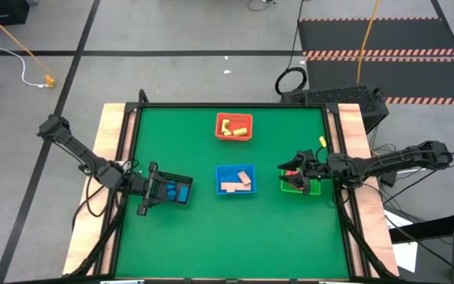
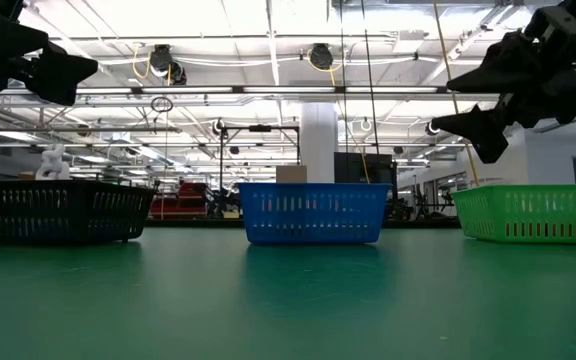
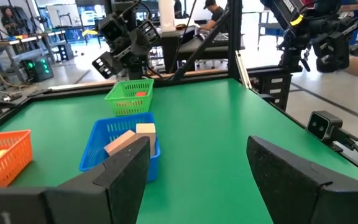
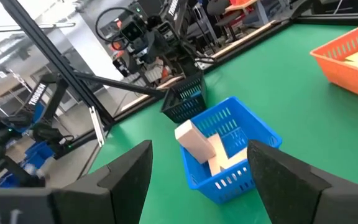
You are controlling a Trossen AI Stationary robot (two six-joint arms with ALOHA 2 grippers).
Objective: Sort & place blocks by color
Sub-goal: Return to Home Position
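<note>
High view: blue tray [image 1: 228, 171] holds tan blocks [image 1: 237, 184] (several, jumbled).

We see a grey floor [image 1: 172, 31] crossed by dark lines around the green counter [image 1: 235, 244], and a black mat [image 1: 369, 35] edged with red-striped tape. Beyond the counter we look into a hall with bright ceiling lights [image 2: 248, 20], a white pillar [image 2: 319, 130] and a person [image 3: 215, 9] far off.

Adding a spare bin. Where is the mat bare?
Widest: the strip of mat between the row of black bin, blue bin, green bin and the edge nearest the low camera. Also both far corners flanking the orange bin. Crowded: that row, left gripper over the black bin, right gripper over the green bin.
</note>
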